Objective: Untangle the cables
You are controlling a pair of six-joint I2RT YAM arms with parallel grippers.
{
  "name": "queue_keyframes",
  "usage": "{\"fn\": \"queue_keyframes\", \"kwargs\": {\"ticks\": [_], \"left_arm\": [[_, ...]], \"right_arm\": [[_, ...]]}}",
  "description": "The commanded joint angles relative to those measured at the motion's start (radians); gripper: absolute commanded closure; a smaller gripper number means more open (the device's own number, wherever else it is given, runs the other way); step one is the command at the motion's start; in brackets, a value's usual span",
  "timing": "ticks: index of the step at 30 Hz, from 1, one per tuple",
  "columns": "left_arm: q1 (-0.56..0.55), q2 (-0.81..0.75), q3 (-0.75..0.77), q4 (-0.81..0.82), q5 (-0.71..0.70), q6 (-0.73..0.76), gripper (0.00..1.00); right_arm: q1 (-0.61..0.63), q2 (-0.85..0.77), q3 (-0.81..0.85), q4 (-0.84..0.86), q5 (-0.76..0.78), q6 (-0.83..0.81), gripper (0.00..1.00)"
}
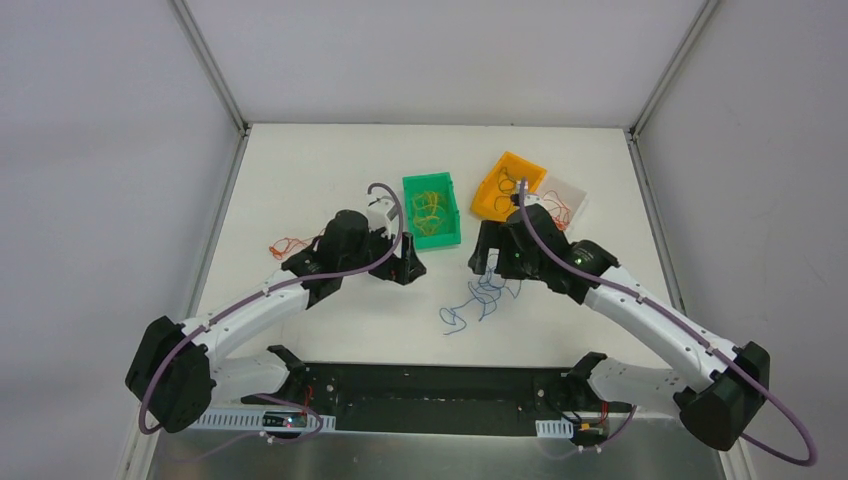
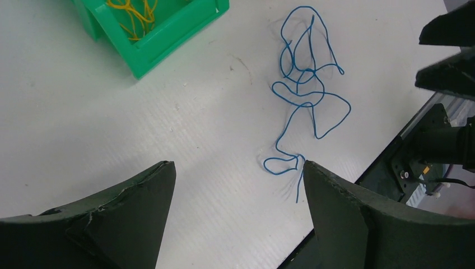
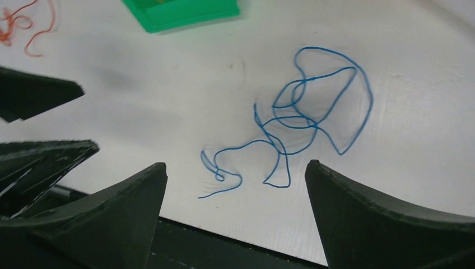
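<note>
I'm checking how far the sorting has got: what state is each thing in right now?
Left gripper: open, empty.
Right gripper: open, empty.
Blue cables: tangled, lying loose on the table, ungripped.
Green bin: upright, holding yellow-green cables.
Orange bin: holding a few strands.
Loose orange cables: on the table beside the left arm, unbinned.

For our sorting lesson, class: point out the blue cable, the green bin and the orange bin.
blue cable [image 3: 294, 117], right wrist view, tangled middle of its loops.
green bin [image 2: 173, 39], left wrist view, near wall.
orange bin [image 1: 524, 163], top view, far rim.
</note>
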Motion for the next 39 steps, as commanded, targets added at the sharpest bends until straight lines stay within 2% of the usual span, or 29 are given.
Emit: {"fn": "queue_keyframes", "kwargs": {"ticks": [1, 7, 10, 13, 16, 20, 25, 31, 33, 37, 39], "left_arm": [[-0.02, 0.036, 0.03, 0.066, 0.03, -0.015, 0.14], [-0.047, 0.084, 0.039, 0.078, 0.058, -0.042, 0.15], [-0.073, 0.1, 0.025, 0.085, 0.062, -0.093, 0.17], [-0.143, 0.117, 0.021, 0.075, 0.084, -0.108, 0.17], [-0.258, 0.135, 0.018, 0.039, 0.046, -0.115, 0.19], [-0.336, 0.158, -0.016, 0.067, 0.031, -0.203, 0.23], [-0.348, 0.205, -0.084, 0.2, -0.021, -0.36, 0.28], [-0.339, 0.379, -0.077, 0.385, -0.007, -0.485, 0.33], [-0.335, 0.44, -0.068, 0.463, 0.022, -0.513, 0.39], [-0.333, 0.518, -0.029, 0.493, 0.031, -0.53, 0.68], [-0.328, 0.53, -0.023, 0.483, 0.005, -0.529, 0.77]], "right_arm": [[-0.105, 0.027, 0.005, -0.092, 0.073, -0.005, 0.01], [-0.304, 0.137, -0.091, 0.043, -0.111, -0.025, 0.0], [-0.369, 0.234, -0.088, 0.119, -0.187, -0.035, 0.01], [-0.408, 0.345, -0.029, 0.158, -0.229, -0.05, 0.01], [-0.41, 0.437, 0.025, 0.2, -0.239, -0.055, 0.01], [-0.41, 0.53, 0.06, 0.238, -0.31, -0.058, 0.01], [-0.404, 0.514, -0.022, 0.279, -0.403, -0.055, 0.01], [-0.385, 0.411, -0.141, 0.26, -0.425, -0.074, 0.02], [-0.366, 0.387, -0.162, 0.244, -0.422, -0.083, 0.03], [-0.317, 0.322, -0.212, 0.219, -0.413, -0.084, 0.04], [-0.286, 0.295, -0.227, 0.198, -0.385, -0.081, 0.06]]}}
